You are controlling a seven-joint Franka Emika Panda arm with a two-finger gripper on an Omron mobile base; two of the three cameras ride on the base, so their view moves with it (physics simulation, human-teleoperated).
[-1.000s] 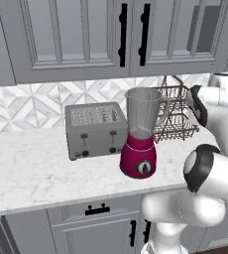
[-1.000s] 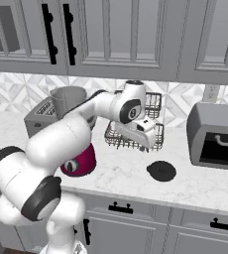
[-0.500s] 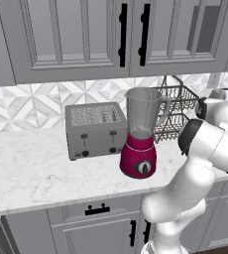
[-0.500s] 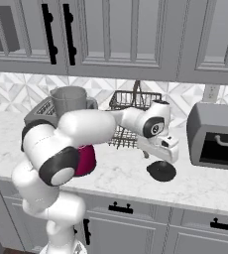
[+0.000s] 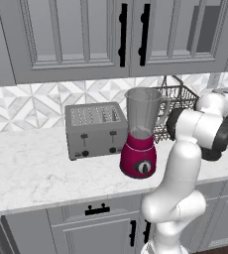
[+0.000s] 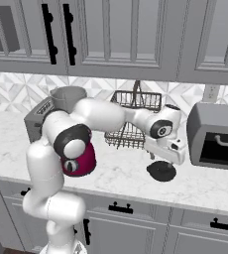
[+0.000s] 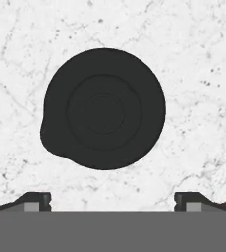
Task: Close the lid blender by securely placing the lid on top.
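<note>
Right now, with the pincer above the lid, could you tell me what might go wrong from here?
1. The lid lies low and flat on the counter; the open pincer may slip off its rim.
2. The wire rack stands behind lid and blender, so the carry could clip it.

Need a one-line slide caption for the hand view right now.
Open gripper poised directly above the dark round lid lying flat on the white marble counter.

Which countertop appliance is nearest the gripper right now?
The grey oven, right beside the gripper; the blender and toaster sit farther off.
</note>
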